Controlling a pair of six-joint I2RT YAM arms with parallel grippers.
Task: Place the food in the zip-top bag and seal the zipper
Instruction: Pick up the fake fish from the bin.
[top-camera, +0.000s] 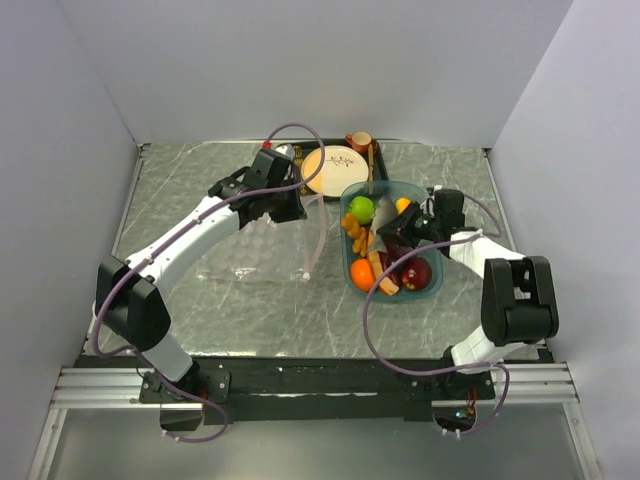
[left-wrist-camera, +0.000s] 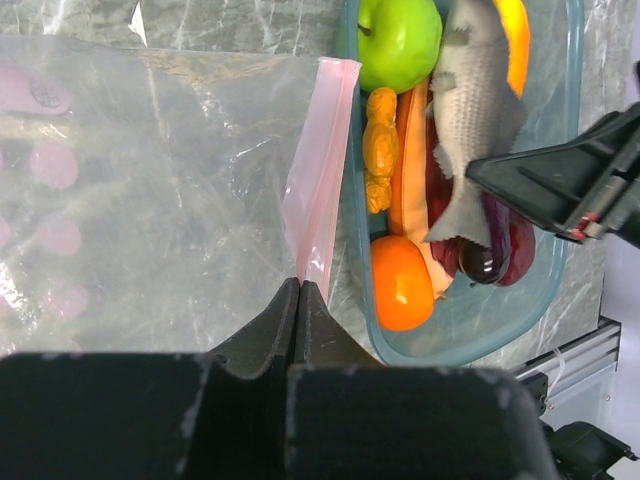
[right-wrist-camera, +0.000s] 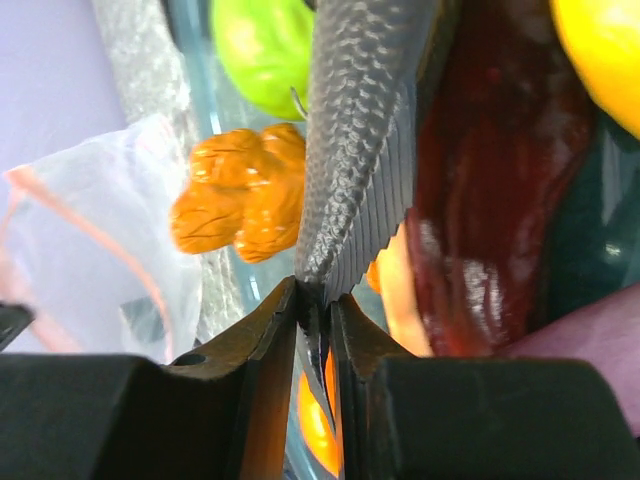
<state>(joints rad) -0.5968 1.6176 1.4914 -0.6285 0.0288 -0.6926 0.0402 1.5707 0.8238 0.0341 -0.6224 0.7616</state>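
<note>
The clear zip-top bag (top-camera: 250, 255) is left of centre, its pink zipper (top-camera: 314, 238) held up along the right edge. My left gripper (top-camera: 293, 210) is shut on the zipper strip (left-wrist-camera: 318, 180), pinched at my fingertips (left-wrist-camera: 298, 286). The bag (left-wrist-camera: 150, 180) spreads out to the left. The teal tray (top-camera: 432, 285) holds the food: green apple (top-camera: 362, 209), orange (top-camera: 362, 274), red apple (top-camera: 417, 273), orange-yellow pieces (left-wrist-camera: 380, 150) and eggplant (left-wrist-camera: 482, 262). My right gripper (top-camera: 408, 226) is shut on the tail of the grey fish (right-wrist-camera: 365, 130), held over the tray (left-wrist-camera: 470, 345).
A cream-and-orange plate (top-camera: 335, 168) sits on a black tray at the back with a small cup (top-camera: 360, 142) beside it. Grey walls close in the table on the left, back and right. The tray's left rim lies close to the bag's zipper edge.
</note>
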